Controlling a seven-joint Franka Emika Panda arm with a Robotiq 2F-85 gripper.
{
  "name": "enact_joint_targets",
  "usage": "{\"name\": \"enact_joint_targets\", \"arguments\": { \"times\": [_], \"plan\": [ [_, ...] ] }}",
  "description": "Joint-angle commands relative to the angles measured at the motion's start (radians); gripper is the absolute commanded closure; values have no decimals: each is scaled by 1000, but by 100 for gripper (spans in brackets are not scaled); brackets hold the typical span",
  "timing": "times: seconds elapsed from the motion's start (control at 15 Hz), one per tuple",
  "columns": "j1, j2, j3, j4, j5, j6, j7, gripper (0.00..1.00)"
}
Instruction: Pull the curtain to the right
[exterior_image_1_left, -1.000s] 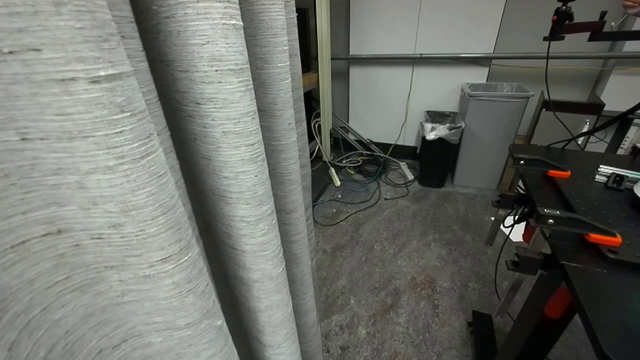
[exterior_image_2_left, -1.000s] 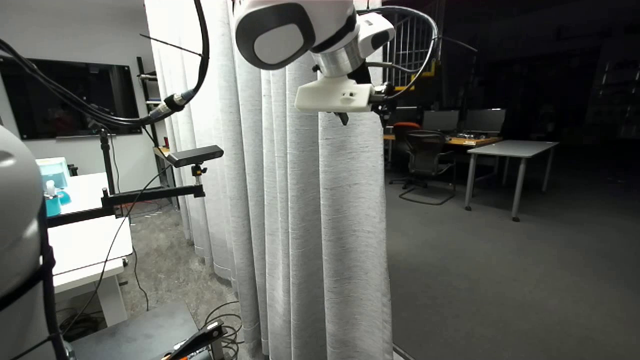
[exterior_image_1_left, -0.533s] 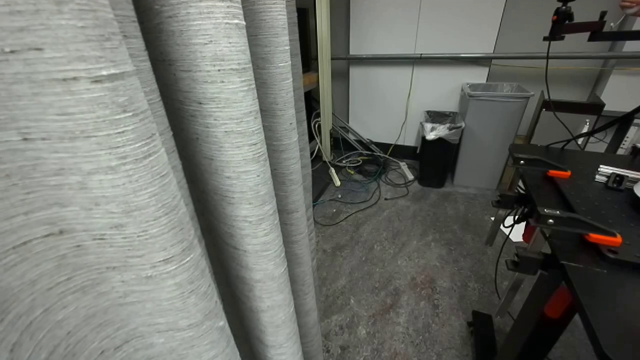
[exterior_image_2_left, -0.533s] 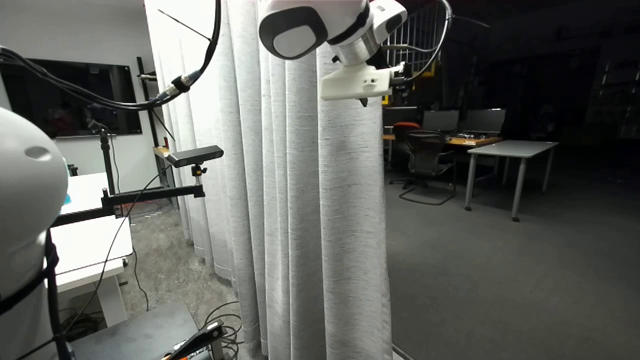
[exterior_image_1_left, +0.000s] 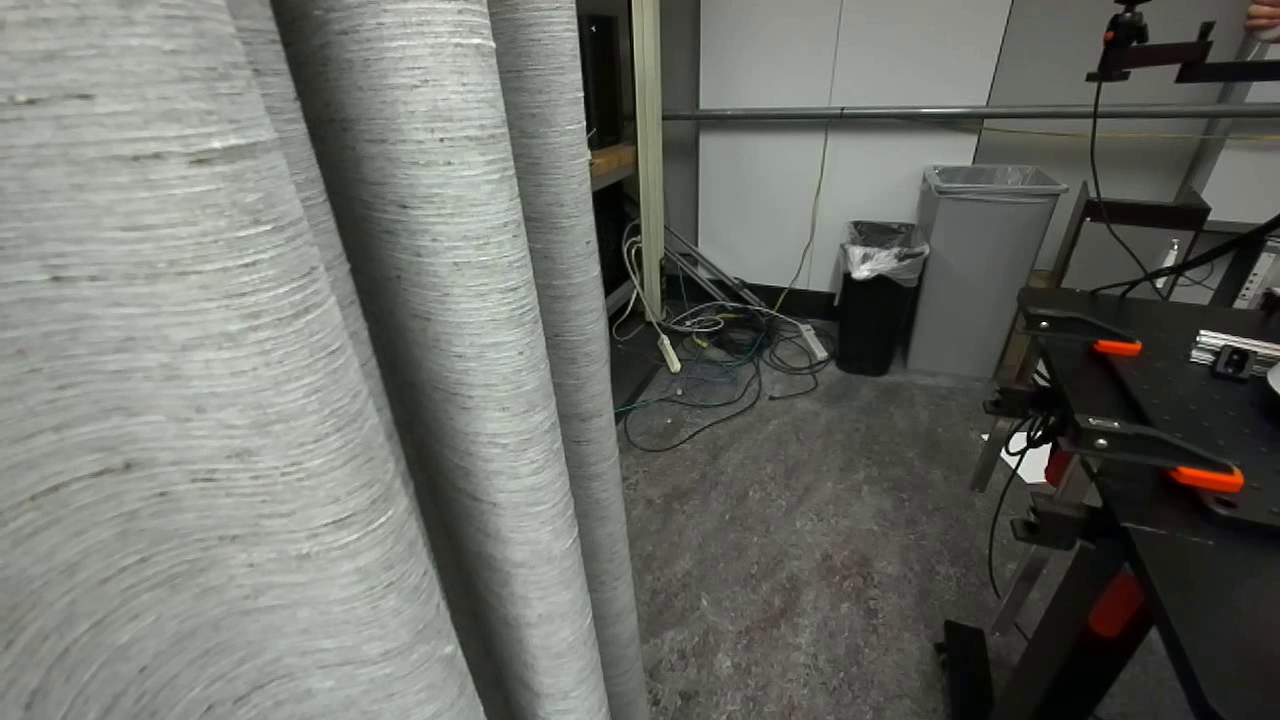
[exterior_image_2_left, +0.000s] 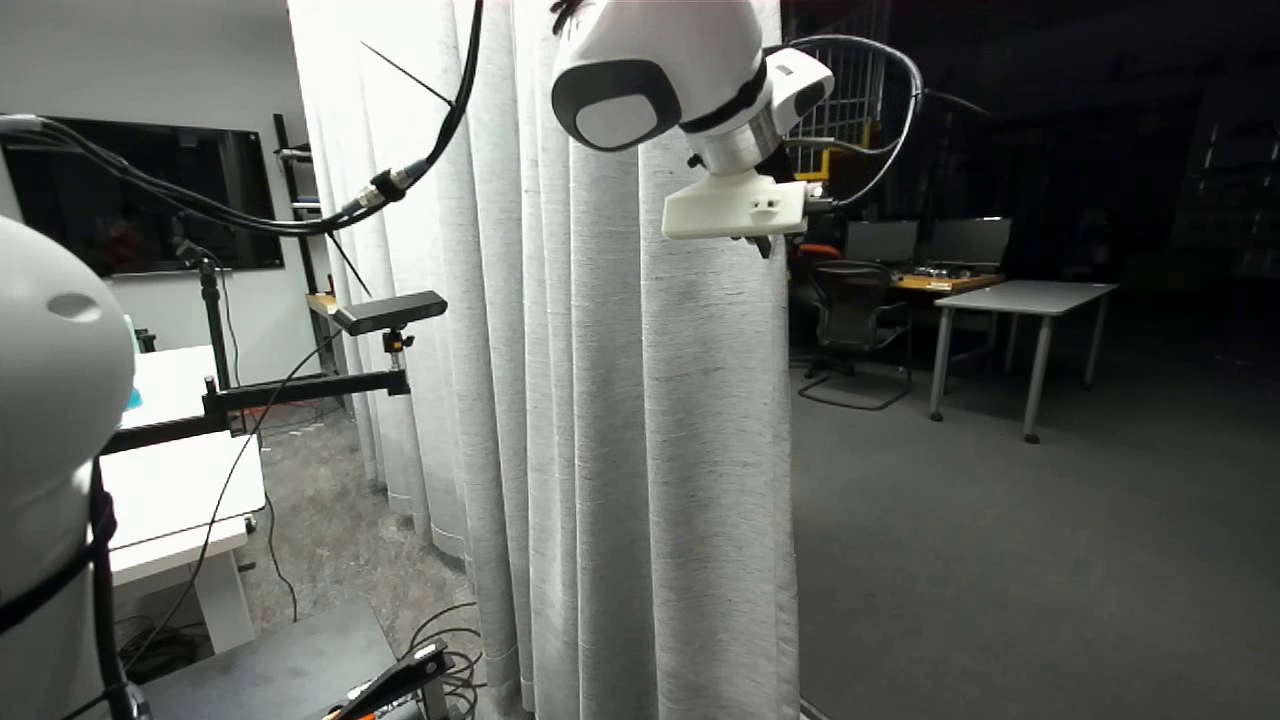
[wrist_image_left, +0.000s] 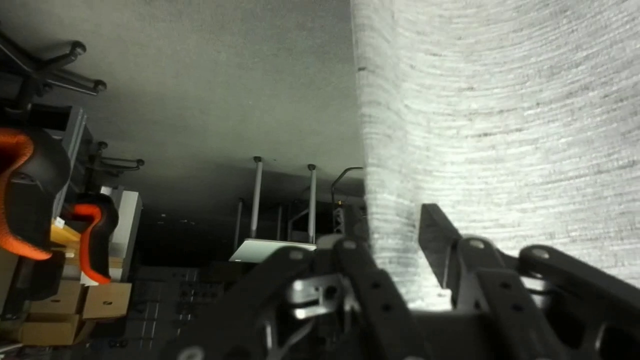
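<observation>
Dim floor (wrist_image_left: 215, 85) is spreading at ten o'clock from the hand (wrist_image_left: 393, 220) in the wrist view. The curtain (wrist_image_left: 500, 130) is filling twelve to three, its free edge running lengthwise toward twelve; the coming pull is probably hinging on that edge. Two fingers (wrist_image_left: 436, 237) are standing parted, the curtain showing between them; I am not managing to tell whether they are touching it.

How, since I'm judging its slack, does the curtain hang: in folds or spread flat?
In folds: the curtain shows rounded vertical folds in both exterior views, so it is not spread flat.
</observation>
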Motion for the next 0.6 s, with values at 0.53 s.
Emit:
{"name": "enact_joint_targets", "arguments": {
  "times": [0.53],
  "plan": [
    [-35,188,-14,170,172,20,-165,99]
  ]
}}
